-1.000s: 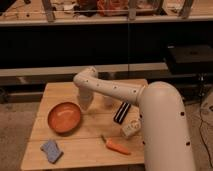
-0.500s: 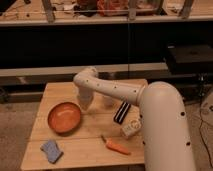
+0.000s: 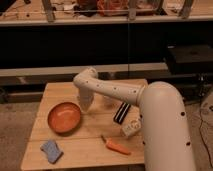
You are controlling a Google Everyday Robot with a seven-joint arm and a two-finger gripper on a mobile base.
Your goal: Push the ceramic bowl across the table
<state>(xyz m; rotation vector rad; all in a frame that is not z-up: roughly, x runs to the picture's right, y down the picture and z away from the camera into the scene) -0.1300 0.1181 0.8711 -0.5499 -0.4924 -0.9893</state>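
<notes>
The ceramic bowl [image 3: 64,117] is a round, shallow orange-terracotta dish on the left half of the light-wood table [image 3: 56,92]. It sits upright and looks empty. My white arm reaches in from the lower right, bends at an elbow above the table's back part, and points down. The gripper [image 3: 85,105] hangs at the end of it, just right of the bowl's upper right rim, close to or touching it.
A small orange carrot-shaped piece [image 3: 116,146] lies near the table's front edge. A blue-grey sponge [image 3: 51,151] lies at the front left. A black-and-white striped object [image 3: 121,112] and a small white object [image 3: 131,129] lie by my arm. Dark shelving stands behind the table.
</notes>
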